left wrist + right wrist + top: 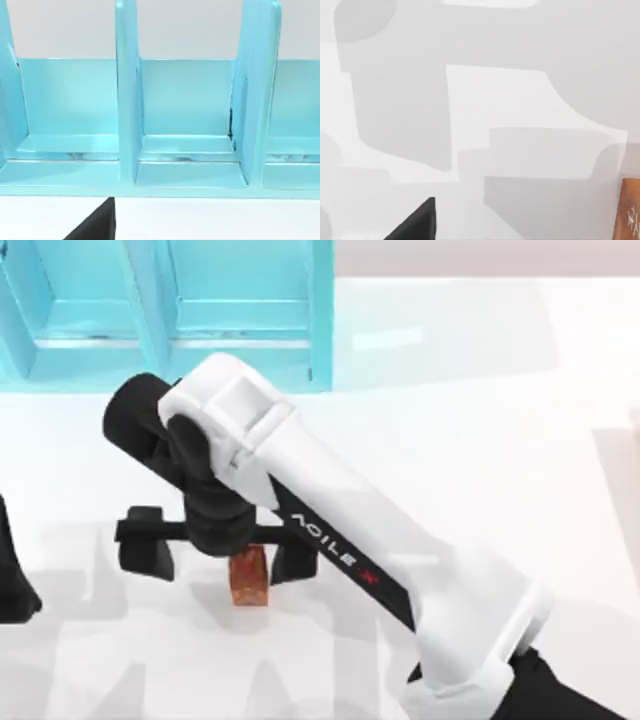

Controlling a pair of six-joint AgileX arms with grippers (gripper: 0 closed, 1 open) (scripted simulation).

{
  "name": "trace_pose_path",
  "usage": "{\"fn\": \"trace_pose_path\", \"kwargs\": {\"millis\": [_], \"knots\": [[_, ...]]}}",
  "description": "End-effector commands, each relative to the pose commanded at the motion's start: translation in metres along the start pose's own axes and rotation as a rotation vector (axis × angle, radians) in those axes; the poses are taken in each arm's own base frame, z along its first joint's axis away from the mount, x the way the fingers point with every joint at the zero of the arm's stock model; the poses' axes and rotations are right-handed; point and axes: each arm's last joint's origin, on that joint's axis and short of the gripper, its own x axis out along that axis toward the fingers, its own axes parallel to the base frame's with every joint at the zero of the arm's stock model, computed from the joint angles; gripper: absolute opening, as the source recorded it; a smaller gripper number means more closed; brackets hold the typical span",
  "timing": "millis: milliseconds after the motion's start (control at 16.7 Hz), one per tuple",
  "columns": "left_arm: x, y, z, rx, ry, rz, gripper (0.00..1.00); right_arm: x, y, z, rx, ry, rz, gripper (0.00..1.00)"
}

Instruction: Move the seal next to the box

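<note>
The seal [250, 580], a small reddish-brown block with orange speckles, stands on the white table left of centre. My right gripper [220, 552] hovers over it, open wide, with one black finger [145, 540] to the seal's left and the other just to its right. The seal sits between them, slightly toward the near side, and I cannot tell if anything touches it. In the right wrist view the seal [630, 215] is cut off at the frame's edge, with a dark fingertip [415, 225] low in the frame. The box is at the back left.
The large cyan box [170, 310] with upright dividers stands at the back left; the left wrist view faces its compartments [185, 100]. My left arm [15, 575] is parked at the left edge. Bare white table [480, 420] stretches to the right.
</note>
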Motion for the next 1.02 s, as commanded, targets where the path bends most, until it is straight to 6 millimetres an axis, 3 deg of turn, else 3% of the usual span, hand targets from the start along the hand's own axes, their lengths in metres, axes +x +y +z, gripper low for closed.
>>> {"fn": "trace_pose_path", "kwargs": {"millis": [780,1020], "knots": [[0.0,0.0,0.0,0.0,0.0,0.0,1.0,0.0,0.0,0.0,0.0,0.0,0.0,0.02],[0.0,0.0,0.0,0.0,0.0,0.0,1.0,0.0,0.0,0.0,0.0,0.0,0.0,0.0]]}}
